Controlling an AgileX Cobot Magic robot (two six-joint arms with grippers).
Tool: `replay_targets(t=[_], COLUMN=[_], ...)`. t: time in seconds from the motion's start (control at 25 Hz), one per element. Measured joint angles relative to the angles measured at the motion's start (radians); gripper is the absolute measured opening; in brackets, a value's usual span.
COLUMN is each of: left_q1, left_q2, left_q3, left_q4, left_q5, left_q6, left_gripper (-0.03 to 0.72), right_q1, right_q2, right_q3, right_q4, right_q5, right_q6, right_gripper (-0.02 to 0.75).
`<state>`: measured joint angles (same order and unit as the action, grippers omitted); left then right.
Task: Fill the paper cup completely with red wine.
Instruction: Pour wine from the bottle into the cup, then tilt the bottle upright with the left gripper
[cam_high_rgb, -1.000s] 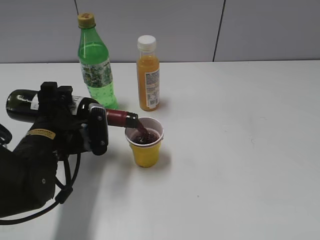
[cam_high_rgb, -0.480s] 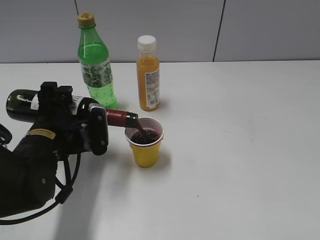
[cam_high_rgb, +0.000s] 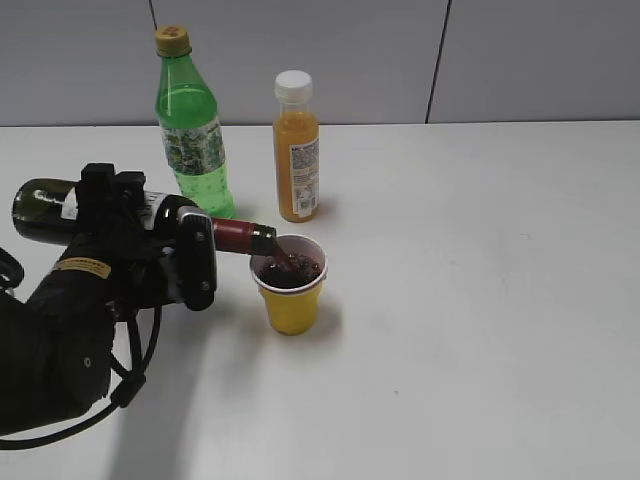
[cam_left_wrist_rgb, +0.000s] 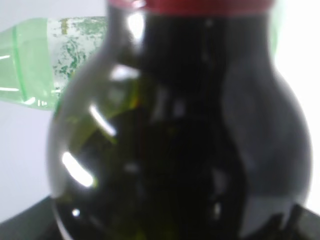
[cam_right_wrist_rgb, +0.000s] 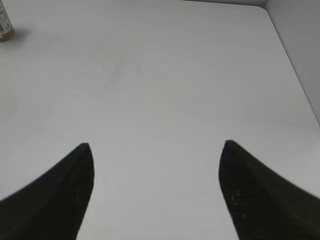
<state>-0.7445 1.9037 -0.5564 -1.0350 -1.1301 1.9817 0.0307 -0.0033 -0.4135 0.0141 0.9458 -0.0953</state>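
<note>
The left gripper (cam_high_rgb: 150, 235) is in plain sight, clamped on the dark wine bottle (cam_high_rgb: 150, 220), held nearly level so its mouth sits just over the rim of the paper cup (cam_high_rgb: 290, 285) and the red wine (cam_high_rgb: 290, 270) runs in; the level looks close to the rim, so the tilt likely needs easing soon. Behind the cup on the worktop (cam_high_rgb: 480, 300) stand a green soda bottle (cam_high_rgb: 190, 130) and an orange juice bottle (cam_high_rgb: 297, 150), near the wine bottle's neck but not blocking it, and the right gripper (cam_right_wrist_rgb: 155, 195) hangs with fingers apart over bare worktop, holding nothing.
</note>
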Motion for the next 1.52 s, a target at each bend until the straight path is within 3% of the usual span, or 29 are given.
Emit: replay_targets(t=[0.48,0.88,1.28,1.52], left_q1=[0.000,-0.006,-0.007,-0.007], left_q2=[0.000,0.000,0.000,-0.023], left_q3=[0.000,-0.038,-0.039,-0.039], left_q4=[0.001,0.032,0.141,0.154], left_q5=[0.000,-0.006,-0.006,-0.003], left_q6=[-0.010,-0.208,-0.612,-0.942], left_gripper=[0.555,0.555,0.554,0.554], right_q1=[0.000,0.000,0.000,0.000], right_q2=[0.000,0.000,0.000,0.000], right_q3=[0.000,0.000,0.000,0.000], right_q4=[0.000,0.000,0.000,0.000], right_q5=[0.000,0.000,0.000,0.000], right_q6=[0.000,0.000,0.000,0.000], right_gripper=[0.589,0.589,0.589,0.589])
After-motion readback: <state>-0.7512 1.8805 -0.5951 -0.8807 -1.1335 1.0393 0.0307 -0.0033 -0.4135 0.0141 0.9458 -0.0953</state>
